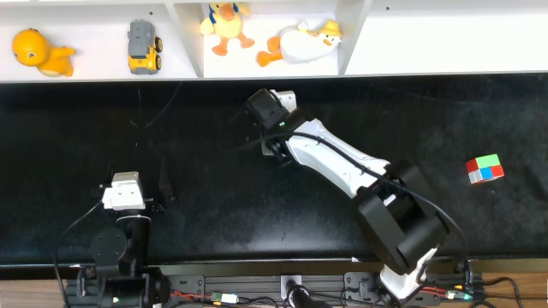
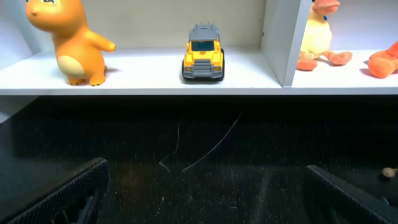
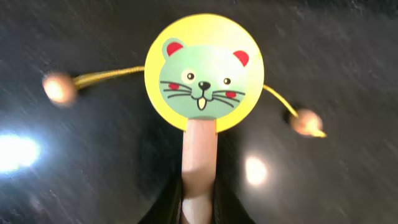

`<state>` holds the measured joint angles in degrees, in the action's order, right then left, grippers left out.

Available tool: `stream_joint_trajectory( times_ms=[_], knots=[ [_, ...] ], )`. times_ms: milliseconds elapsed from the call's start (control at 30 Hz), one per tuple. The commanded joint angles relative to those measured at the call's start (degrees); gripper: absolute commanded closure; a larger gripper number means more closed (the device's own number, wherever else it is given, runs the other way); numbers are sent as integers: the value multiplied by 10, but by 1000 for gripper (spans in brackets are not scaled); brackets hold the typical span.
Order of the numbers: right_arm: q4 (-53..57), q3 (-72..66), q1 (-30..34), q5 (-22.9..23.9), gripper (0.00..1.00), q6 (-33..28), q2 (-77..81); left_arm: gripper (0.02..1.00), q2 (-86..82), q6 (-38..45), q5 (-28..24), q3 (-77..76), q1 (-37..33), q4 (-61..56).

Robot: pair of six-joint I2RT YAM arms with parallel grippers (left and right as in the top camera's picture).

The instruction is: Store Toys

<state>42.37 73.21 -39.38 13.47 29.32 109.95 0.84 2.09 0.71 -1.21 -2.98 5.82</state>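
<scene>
The rattle drum (image 3: 204,81) is a round yellow disc. Printed on it is a green animal face with red ears, red cheeks, whiskers and two small teeth; that picture is the only marking on it. A yellow cord runs out from each side of the disc to a wooden bead (image 3: 57,88), and the second bead (image 3: 305,122) hangs on the opposite side. The drum's plain wooden handle (image 3: 199,155) sits between the fingers of the right claw (image 3: 199,202), which is closed tight on it, holding the drum face-up over the black table (image 3: 336,50).

In the top view the right claw (image 1: 272,111) is just above the middle of the frame, near the front edge of the white shelf (image 1: 428,47) that runs along the top.

On the shelf, from the upper left, stand an orange figure (image 1: 38,51), a yellow truck (image 1: 144,47), a yellow duck (image 1: 225,26) and a white duck (image 1: 300,43) lying on its side. The two ducks share the middle compartment.

A colour cube (image 1: 485,168) lies on the table at the right of the frame, well apart from both arms.

The left claw (image 2: 206,171) is at the lower left, spread wide and holding nothing, facing the orange figure (image 2: 68,40) and the yellow truck (image 2: 203,55).
</scene>
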Motion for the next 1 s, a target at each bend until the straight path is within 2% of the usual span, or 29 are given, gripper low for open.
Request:
stream_joint_trajectory(
  times_ms=[33,333,433,533,667,1000],
  knots=[
    [61,-2,8,41,958,-2,-75,20,-7,11,3,4,1,-2],
    [88,-111,81,55,958,-23,-259,20,-7,11,3,4,1,-2],
    [88,-142,116,57,958,-56,-321,20,-7,11,3,4,1,-2],
    [88,-151,187,57,939,-128,-377,20,-7,11,3,4,1,-2],
    [85,-150,251,56,945,-176,-387,20,-7,11,3,4,1,-2],
    [-4,-143,317,42,947,-262,-356,20,-7,11,3,4,1,-2]
  ],
)
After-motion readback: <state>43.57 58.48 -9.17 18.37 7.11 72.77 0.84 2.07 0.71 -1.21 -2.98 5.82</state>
